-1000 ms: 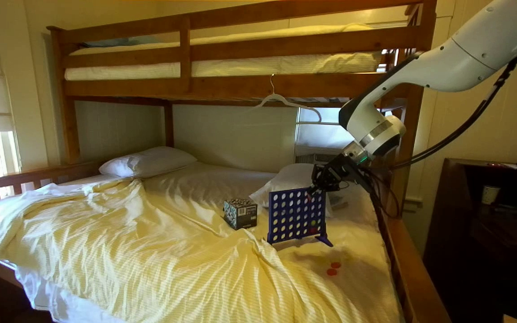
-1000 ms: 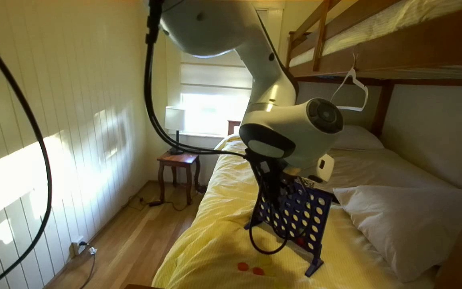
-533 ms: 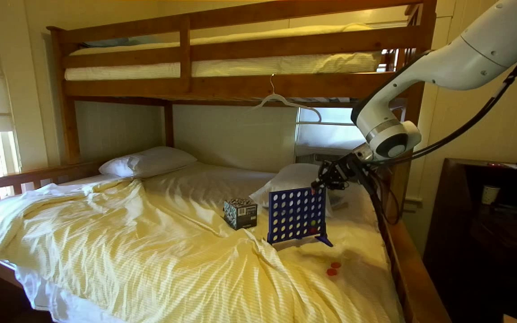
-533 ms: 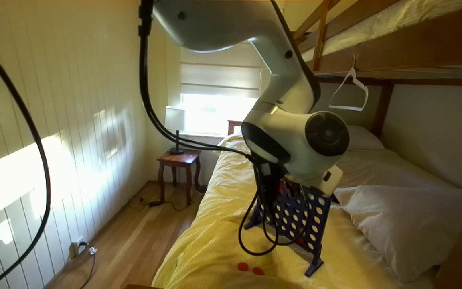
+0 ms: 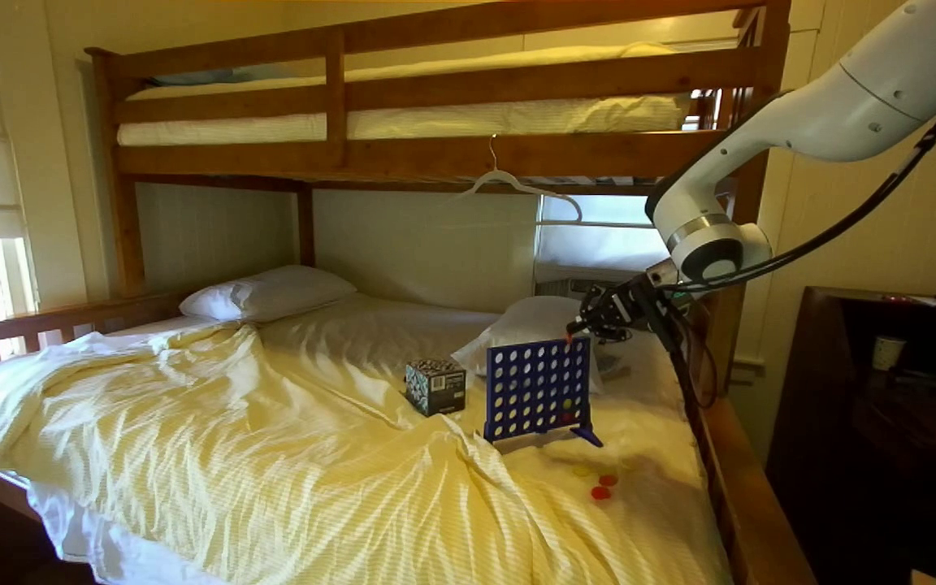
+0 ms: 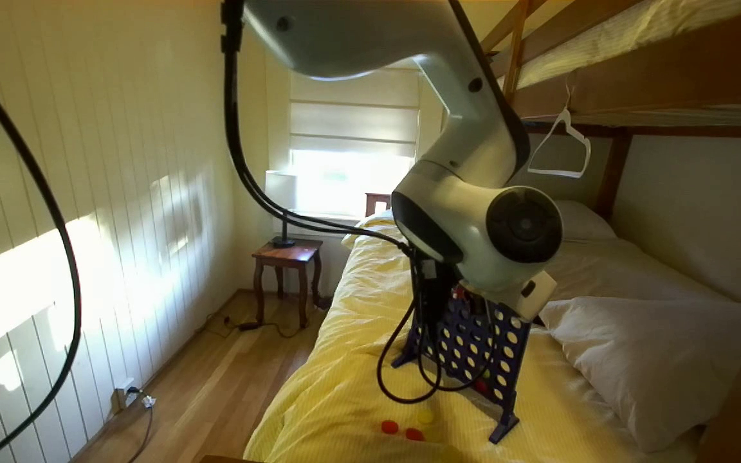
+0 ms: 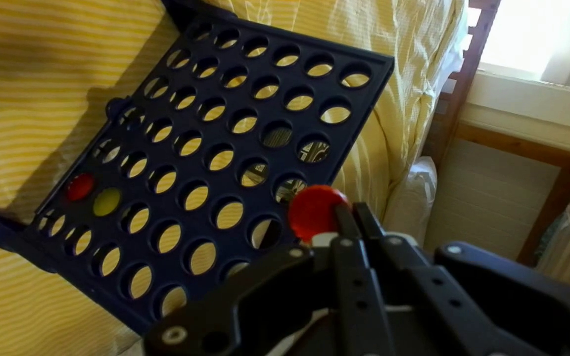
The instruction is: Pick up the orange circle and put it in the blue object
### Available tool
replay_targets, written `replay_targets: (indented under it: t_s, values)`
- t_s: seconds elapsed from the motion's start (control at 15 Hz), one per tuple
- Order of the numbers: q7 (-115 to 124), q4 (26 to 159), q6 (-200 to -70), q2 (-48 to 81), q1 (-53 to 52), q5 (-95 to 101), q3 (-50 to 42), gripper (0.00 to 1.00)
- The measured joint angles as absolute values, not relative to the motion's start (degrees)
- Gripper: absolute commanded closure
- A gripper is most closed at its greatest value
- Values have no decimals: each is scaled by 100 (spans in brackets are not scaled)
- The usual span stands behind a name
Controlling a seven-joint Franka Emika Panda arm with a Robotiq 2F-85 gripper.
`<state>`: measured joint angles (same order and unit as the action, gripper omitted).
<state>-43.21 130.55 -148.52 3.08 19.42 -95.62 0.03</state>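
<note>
Step in hand, as judged: insertion, release not yet done. The pincer (image 7: 356, 217) is pinching the orange-red disc (image 7: 312, 212) by one side and holding it near the top edge of the blue grid (image 7: 224, 186), which is standing upright on the surface (image 5: 314, 471). Disc touching grid: cannot tell. Next move is probably calling for aligning disc over grid, lowering, then letting go.
</note>
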Motion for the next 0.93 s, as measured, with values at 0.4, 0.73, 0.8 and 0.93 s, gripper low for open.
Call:
replay_targets:
  t_s: [0.4,0.73,0.8,0.93]
  values:
    - [-3910,12989,-14945,333,1428,-9558,-503,99]
    - [-3297,12875,-15339,333,1381,-9559,-438,99]
    - [-3148,12857,-15401,333,1373,-9558,-425,99]
    - [-2848,12818,-15558,333,1350,-9559,-405,99]
